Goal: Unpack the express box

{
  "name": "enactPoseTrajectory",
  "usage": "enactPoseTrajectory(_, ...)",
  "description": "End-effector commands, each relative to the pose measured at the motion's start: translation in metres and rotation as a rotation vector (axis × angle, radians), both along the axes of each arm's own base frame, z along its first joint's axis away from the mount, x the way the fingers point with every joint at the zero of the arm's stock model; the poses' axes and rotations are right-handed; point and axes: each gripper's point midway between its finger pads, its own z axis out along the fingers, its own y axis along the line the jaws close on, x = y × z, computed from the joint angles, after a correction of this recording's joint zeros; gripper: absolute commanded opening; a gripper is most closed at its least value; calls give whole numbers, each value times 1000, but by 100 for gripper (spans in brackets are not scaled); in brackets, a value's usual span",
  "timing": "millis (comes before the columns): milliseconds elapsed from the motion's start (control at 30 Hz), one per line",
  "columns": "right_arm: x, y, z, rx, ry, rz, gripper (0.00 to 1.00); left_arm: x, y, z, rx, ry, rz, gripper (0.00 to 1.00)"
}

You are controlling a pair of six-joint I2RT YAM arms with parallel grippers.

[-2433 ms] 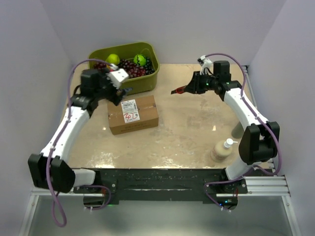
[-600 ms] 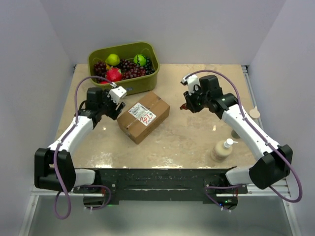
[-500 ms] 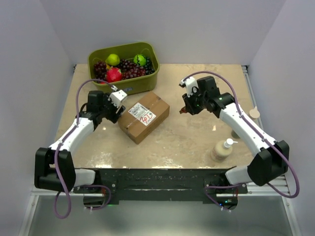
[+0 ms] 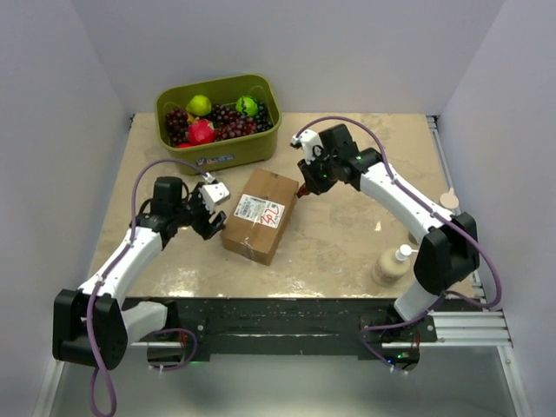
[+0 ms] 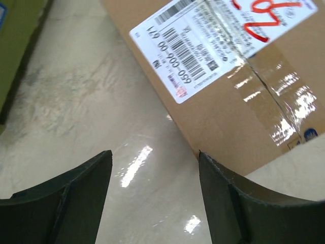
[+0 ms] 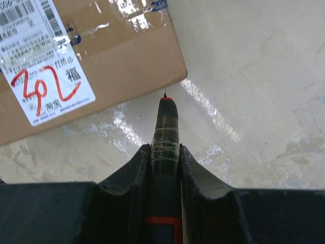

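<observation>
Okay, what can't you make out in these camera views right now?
Contents of the express box: every view, flaps taped shut.
Rear of the dark tool: right wrist view, buried in the right pincer and cut by the bottom edge.
Label text: top view, too small; left wrist view, cut off by the top edge.

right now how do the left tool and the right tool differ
The left tool stands open and empty; the right tool is shut on a dark, red-tipped cutter. The left tool sits at the express box's left side, while the right tool aims its cutter's point close to a corner on the box's far side. Both are low and close to the box.
</observation>
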Motion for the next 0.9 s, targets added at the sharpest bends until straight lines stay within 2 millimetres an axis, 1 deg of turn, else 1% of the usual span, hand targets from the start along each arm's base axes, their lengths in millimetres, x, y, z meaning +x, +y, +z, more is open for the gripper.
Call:
enactPoseTrajectory(0, 18, 29, 37, 53, -119, 46, 0, -40, -29, -1, -113, 66, -181, 74)
enactPoseTrajectory(33, 19, 34, 34, 48, -116, 56, 0, -45, -32, -2, -129, 73, -195, 74)
enactPoseTrajectory(67, 20, 39, 37, 50, -128, 64, 0, -49, -37, 0, -156, 84, -211, 75)
enactPoseTrajectory(100, 16, 49, 37, 51, -129, 88, 0, -52, -39, 0, -166, 89, -223, 75)
enactPoseTrajectory(167, 15, 61, 34, 45, -131, 114, 0, -59, -44, 0, -182, 94, -265, 75)
enactPoseTrajectory(200, 12, 73, 38, 56, -142, 138, 0, -65, -45, 0, -179, 104, -283, 75)
enactPoseTrajectory(233, 11, 80, 38, 58, -145, 149, 0, -66, -45, 4, -175, 97, -299, 76)
enactPoseTrajectory(267, 15, 89, 38, 62, -154, 158, 0, -68, -46, 7, -162, 75, -340, 76)
enactPoseTrajectory(300, 13, 100, 37, 63, -157, 179, 0, -79, -45, 5, -154, 120, -361, 76)
enactPoseTrajectory(333, 16, 108, 39, 72, -168, 188, 0, -78, -46, 16, -150, 100, -391, 77)
enactPoseTrajectory(367, 22, 119, 39, 80, -174, 198, 0, -79, -45, 18, -125, 73, -436, 77)
enactPoseTrajectory(400, 22, 129, 41, 87, -181, 214, 0, -89, -43, 16, -111, 110, -452, 77)
enactPoseTrajectory(467, 33, 147, 46, 104, -206, 221, 0, -86, -38, 23, -59, 68, -486, 77)
enactPoseTrajectory(500, 34, 154, 49, 113, -214, 222, 0, -91, -35, 22, -42, 82, -494, 77)
enactPoseTrajectory(533, 39, 157, 53, 117, -228, 217, 0, -90, -33, 25, -19, 68, -502, 77)
enactPoseTrajectory(567, 43, 161, 63, 130, -253, 214, 0, -89, -32, 28, 0, 46, -520, 77)
enactPoseTrajectory(600, 44, 160, 68, 130, -268, 215, 0, -94, -30, 27, 11, 63, -530, 78)
enactPoseTrajectory(633, 46, 156, 72, 119, -285, 201, 0, -93, -27, 31, 32, 51, -542, 78)
enactPoseTrajectory(667, 46, 150, 71, 102, -287, 193, 0, -93, -25, 31, 68, 19, -585, 78)
enactPoseTrajectory(700, 41, 143, 86, 105, -320, 193, 0, -97, -21, 31, 95, 26, -610, 78)
enactPoseTrajectory(733, 38, 136, 89, 96, -327, 187, 0, -95, -15, 28, 143, 10, -620, 80)
enactPoseTrajectory(767, 33, 126, 83, 79, -312, 180, 0, -89, -13, 30, 189, -57, -657, 82)
enactPoseTrajectory(800, 27, 115, 98, 91, -333, 170, 0, -86, -11, 33, 219, -116, -667, 85)
enactPoseTrajectory(833, 22, 105, 100, 86, -328, 161, 0, -80, -10, 36, 256, -193, -697, 86)
enactPoseTrajectory(867, 19, 93, 89, 67, -304, 146, 0, -70, -14, 42, 276, -280, -711, 88)
